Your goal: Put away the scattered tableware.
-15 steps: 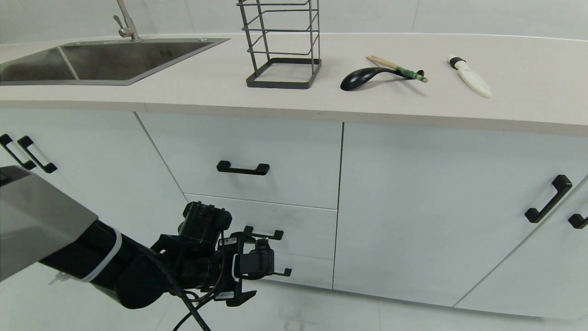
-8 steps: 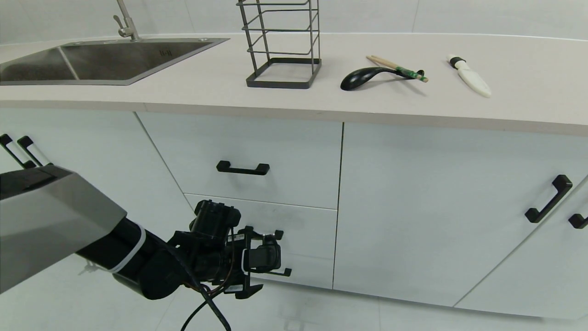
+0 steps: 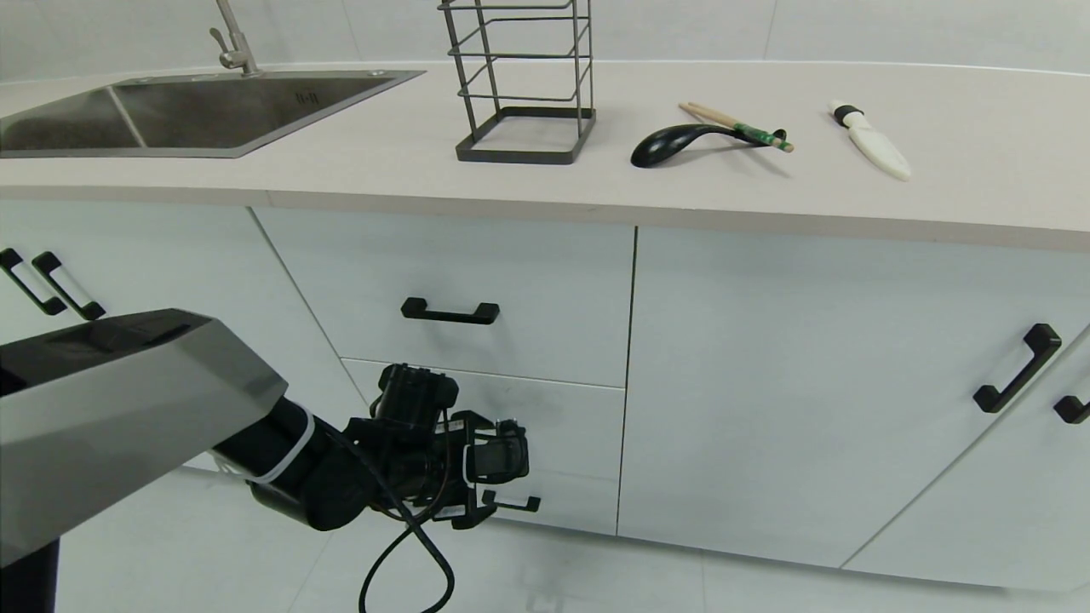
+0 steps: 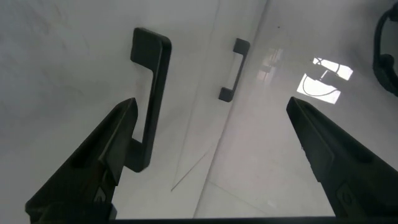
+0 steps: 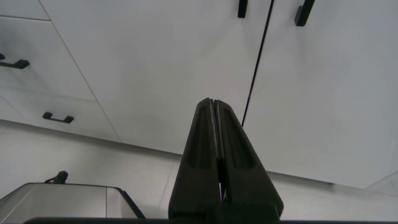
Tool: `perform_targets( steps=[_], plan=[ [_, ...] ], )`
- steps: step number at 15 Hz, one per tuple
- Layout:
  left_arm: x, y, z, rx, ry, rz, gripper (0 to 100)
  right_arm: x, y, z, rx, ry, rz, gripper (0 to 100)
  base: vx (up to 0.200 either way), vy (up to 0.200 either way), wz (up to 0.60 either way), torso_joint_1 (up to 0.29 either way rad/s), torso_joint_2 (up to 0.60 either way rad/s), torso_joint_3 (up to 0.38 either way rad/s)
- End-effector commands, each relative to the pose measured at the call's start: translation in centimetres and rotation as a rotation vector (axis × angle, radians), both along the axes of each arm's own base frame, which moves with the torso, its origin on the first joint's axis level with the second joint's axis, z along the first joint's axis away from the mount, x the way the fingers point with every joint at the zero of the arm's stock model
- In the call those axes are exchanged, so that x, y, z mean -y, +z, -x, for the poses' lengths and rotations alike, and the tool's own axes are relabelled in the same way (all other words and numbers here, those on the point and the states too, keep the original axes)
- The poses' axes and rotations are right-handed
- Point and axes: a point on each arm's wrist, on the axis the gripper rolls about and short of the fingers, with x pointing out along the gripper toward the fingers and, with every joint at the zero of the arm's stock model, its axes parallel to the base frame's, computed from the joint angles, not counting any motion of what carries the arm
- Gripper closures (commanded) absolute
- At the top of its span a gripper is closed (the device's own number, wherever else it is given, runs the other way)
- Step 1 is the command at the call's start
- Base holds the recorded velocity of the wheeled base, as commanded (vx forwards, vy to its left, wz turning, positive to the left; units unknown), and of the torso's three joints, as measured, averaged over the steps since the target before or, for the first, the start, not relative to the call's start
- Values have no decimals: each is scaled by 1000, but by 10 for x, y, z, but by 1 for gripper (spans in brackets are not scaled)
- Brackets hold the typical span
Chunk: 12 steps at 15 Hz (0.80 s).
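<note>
On the countertop lie a black spoon, wooden chopsticks resting across its handle, and a white knife farther right. A black wire rack stands left of them. My left gripper is low down at the middle drawer front, open, turned so one finger is above the other. In the left wrist view the left gripper has the middle drawer's black handle between its fingers, close to one of them. My right gripper is shut on nothing, facing white cabinet doors.
A steel sink with a faucet sits at the counter's left. The upper drawer has a black handle. More handles are on the cabinet doors at the right and left.
My left arm has moved forward and right, bringing its open gripper closer to the middle drawer front. The tableware on the counter has not moved.
</note>
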Motion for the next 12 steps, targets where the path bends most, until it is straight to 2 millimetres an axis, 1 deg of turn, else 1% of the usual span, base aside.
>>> perform_targets(
  steps=[1, 6, 9, 12],
  plan=[
    [-2, -7, -4, -6, 11, -4, 0, 0, 0, 0, -2, 0, 1, 100, 0, 0, 0, 0, 0, 0],
    [-3, -11, -5, -12, 16, -7, 0, 0, 0, 0, -2, 0, -1, 100, 0, 0, 0, 0, 0, 0],
    [-3, -18, -6, -28, 13, -12, 0, 0, 0, 0, -2, 0, 1, 100, 0, 0, 0, 0, 0, 0],
    [-4, -21, -3, -42, 11, -17, 0, 0, 0, 0, -2, 0, 1, 100, 0, 0, 0, 0, 0, 0]
  ],
)
